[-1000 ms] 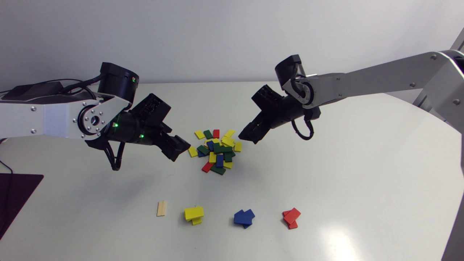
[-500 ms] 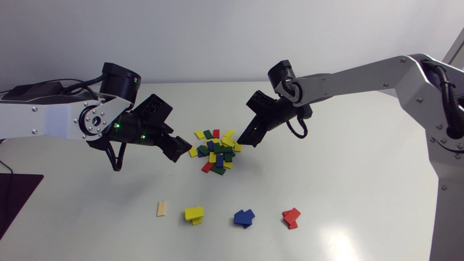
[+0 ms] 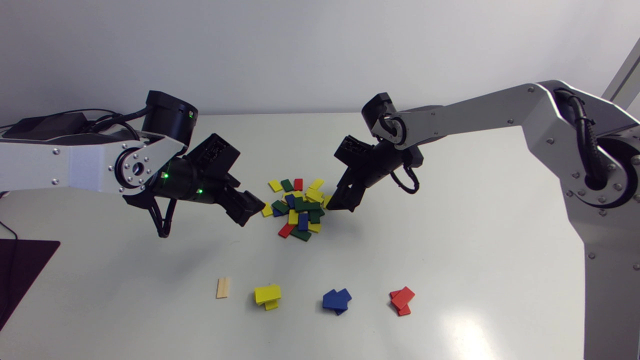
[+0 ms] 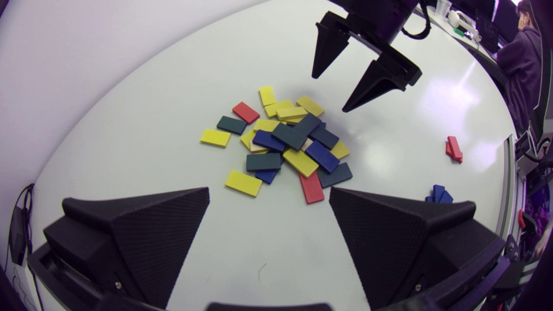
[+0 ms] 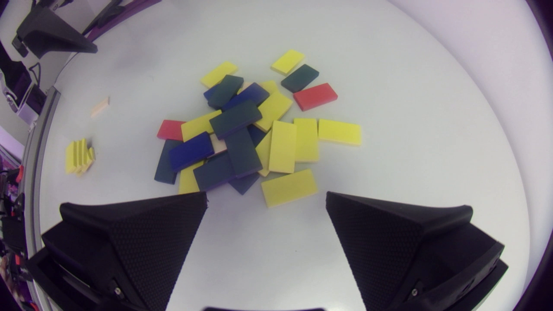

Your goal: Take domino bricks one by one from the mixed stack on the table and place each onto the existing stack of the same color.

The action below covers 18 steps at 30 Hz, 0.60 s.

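The mixed pile (image 3: 299,207) of yellow, green, blue and red domino bricks lies mid-table. My left gripper (image 3: 251,208) hovers just left of it, open and empty; in its wrist view (image 4: 268,193) the pile (image 4: 285,138) lies ahead of the fingers. My right gripper (image 3: 342,202) hangs open over the pile's right edge, fingers pointing down. In the right wrist view (image 5: 266,197) a yellow brick (image 5: 288,187) lies flat just ahead of the open fingers, untouched. Near the front edge stand the yellow stack (image 3: 267,295), blue stack (image 3: 336,300) and red stack (image 3: 402,301).
A single pale wooden brick (image 3: 223,287) lies left of the yellow stack. A dark mat (image 3: 20,265) covers the table's front left corner. Bare tabletop (image 3: 475,225) stretches right of the pile and between pile and stacks.
My right arm has swung left and lowered, bringing its open gripper to the pile's right edge. The left arm has barely shifted. No brick has moved.
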Tool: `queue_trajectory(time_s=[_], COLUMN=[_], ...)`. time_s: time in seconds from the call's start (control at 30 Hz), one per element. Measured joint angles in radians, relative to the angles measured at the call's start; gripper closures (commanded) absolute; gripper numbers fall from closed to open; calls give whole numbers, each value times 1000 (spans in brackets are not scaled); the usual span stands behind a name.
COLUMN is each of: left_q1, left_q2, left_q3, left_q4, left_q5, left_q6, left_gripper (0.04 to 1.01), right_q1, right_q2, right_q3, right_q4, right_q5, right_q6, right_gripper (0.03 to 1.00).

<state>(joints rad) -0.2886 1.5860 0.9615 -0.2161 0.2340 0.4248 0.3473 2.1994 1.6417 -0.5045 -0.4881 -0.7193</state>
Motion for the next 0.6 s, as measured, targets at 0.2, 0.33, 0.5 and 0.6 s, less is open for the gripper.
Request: queue_trajectory(time_s=[0.2, 0.33, 0.5, 0.6], left_q1=[0, 0, 0, 0], left_q2=[0, 0, 0, 0], left_q3=[0, 0, 0, 0], left_q4=[0, 0, 0, 0], left_q5=[0, 0, 0, 0], left_q6=[0, 0, 0, 0], left_gripper=[54, 54, 54, 54], right_q1=[1, 7, 20, 26], right_q2=[23, 38, 66, 86], right_q3=[43, 79, 131, 160], right_q4=[-72, -100, -134, -155], right_q5=[2, 20, 23, 24], right_q6=[-55, -76, -90, -97], right_gripper=[70, 70, 100, 100])
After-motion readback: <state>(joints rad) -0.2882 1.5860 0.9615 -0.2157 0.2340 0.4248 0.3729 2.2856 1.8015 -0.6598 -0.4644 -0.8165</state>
